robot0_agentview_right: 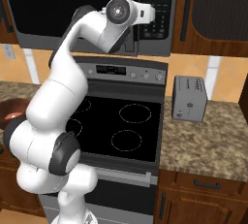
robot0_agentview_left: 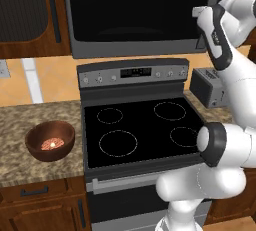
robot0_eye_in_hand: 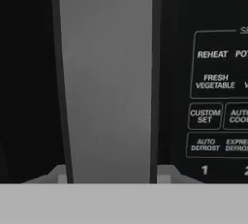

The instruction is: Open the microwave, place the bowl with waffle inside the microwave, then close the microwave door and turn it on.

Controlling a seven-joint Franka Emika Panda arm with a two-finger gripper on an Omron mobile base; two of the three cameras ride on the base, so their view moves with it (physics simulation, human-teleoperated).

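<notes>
The microwave hangs above the stove, its dark-glass microwave door shut. My gripper is up at the door's right edge, shut on the door's long grey vertical handle, with one fingertip tight against each side of the bar. The hand shows at the door's right end, just left of the keypad. On the granite counter left of the stove stands the dark-brown bowl with the small tan waffle in it. The arm partly hides the bowl in the right base view.
A black-topped stove stands right below the microwave, with a control panel along its back. A small silver toaster sits on the counter to its right. Brown wooden cabinets flank the microwave.
</notes>
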